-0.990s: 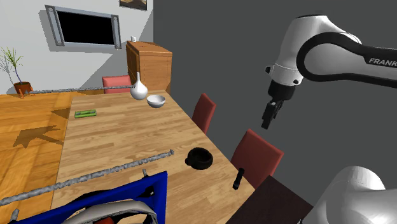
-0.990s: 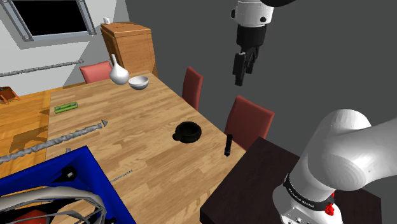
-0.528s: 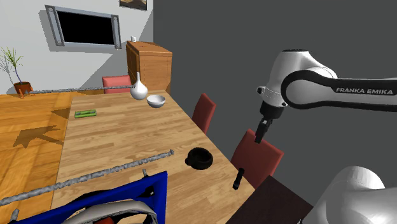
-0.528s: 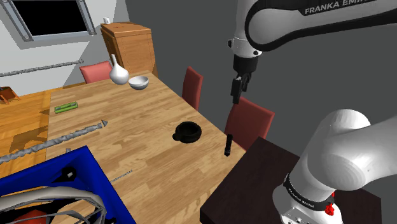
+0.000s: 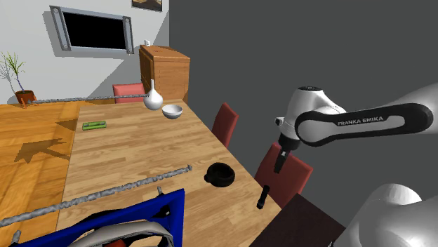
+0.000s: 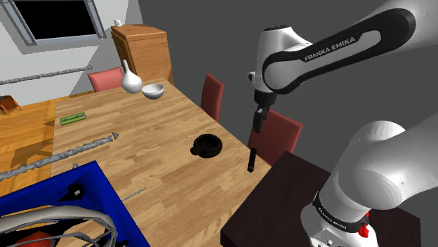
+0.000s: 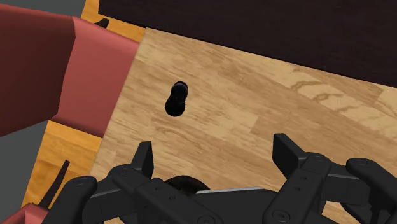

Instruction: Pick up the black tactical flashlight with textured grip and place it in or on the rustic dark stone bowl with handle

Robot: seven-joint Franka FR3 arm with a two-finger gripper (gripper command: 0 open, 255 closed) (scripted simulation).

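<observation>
Item: black flashlight (image 5: 262,197). Upright on wooden table (image 5: 140,154), at chair-side edge, near corner by stand (image 5: 302,224).
Relative to gripper (image 5: 279,163): flashlight below and ahead of fingertips (image 7: 145,159), outside jaws, untouched.
Jaws: 2 fingers spread apart, gripping nothing.
Dark bowl (image 5: 221,174): just inboard of same edge, near flashlight, not touching.
Arm: forearm roughly level, wrist bent down, gripper pointing down beside red chair (image 5: 295,175).

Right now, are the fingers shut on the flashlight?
No: the fingers stand apart with nothing between them, and the flashlight stands free on the table beyond them.
</observation>
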